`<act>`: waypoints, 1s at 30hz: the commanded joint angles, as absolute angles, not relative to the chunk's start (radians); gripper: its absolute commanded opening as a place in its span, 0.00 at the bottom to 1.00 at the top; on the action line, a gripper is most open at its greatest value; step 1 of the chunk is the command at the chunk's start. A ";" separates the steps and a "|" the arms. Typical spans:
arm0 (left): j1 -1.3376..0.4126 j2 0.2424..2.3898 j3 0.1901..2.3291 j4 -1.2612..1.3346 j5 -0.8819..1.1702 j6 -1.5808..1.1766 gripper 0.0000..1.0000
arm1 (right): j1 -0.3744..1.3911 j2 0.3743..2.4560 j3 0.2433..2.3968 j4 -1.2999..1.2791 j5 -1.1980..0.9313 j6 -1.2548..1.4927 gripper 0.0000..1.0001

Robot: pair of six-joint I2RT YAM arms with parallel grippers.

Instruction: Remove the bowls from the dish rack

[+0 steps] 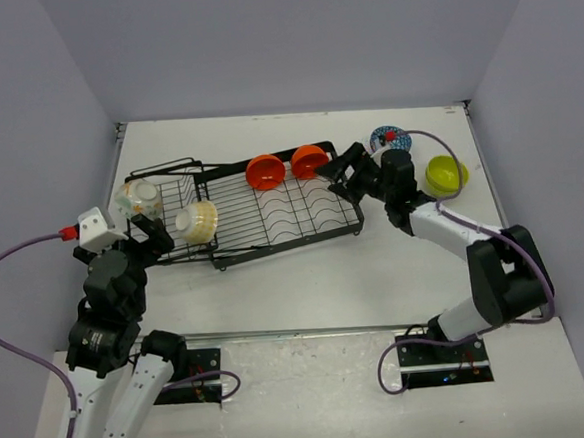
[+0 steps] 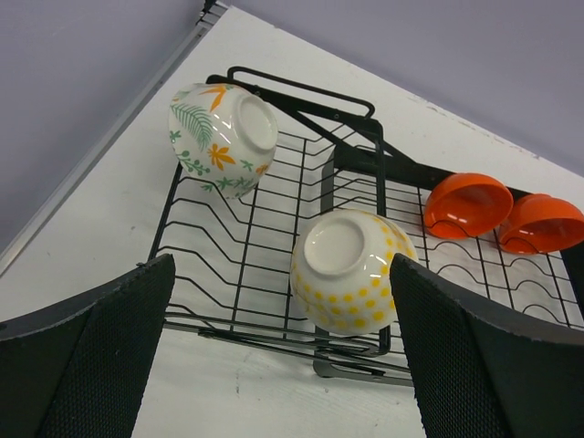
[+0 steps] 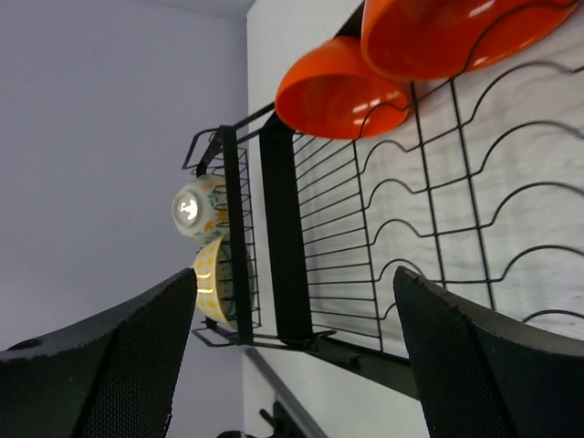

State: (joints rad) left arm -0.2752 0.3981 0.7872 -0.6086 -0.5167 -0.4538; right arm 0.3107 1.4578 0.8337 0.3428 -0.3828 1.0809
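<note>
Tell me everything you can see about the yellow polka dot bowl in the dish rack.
The yellow-dotted bowl is small, round, glossy like ceramic, cream with yellow dots and a plain foot ring. It lies tipped, base upward, in the left end section of the dish rack, touching only its wires.

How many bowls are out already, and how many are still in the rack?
Two look done: the blue-and-white bowl and the lime green bowl sit on the table, outside the dish rack. Nothing is held: the right gripper is open beside the orange bowls, and the left gripper is open too. Four remain in the rack: two orange, the yellow-dotted bowl and the leafy bowl.
</note>
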 commanded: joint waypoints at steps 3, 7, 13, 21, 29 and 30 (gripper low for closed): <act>-0.264 0.400 0.816 -0.600 -0.587 -0.474 1.00 | 0.420 1.552 0.815 0.670 -0.212 1.425 0.89; -0.236 0.436 0.819 -0.600 -0.574 -0.471 1.00 | 0.443 1.655 0.778 0.705 -0.005 1.693 0.88; -0.233 0.428 0.810 -0.597 -0.540 -0.465 1.00 | 0.440 1.772 0.951 0.491 0.109 1.769 0.84; -0.233 0.413 0.804 -0.584 -0.509 -0.453 1.00 | 0.431 1.923 1.121 0.414 0.156 1.735 0.72; -0.233 0.400 0.799 -0.572 -0.485 -0.439 1.00 | 0.431 2.026 1.242 0.376 0.149 1.781 0.53; -0.235 0.400 0.799 -0.571 -0.483 -0.439 1.00 | 0.431 2.032 1.250 0.377 0.150 1.784 0.45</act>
State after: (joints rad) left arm -0.2424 0.4080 0.7887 -0.6106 -0.5003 -0.4595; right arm 0.4328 2.0201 1.2057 0.3939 0.1097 1.7504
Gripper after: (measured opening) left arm 0.997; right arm 0.482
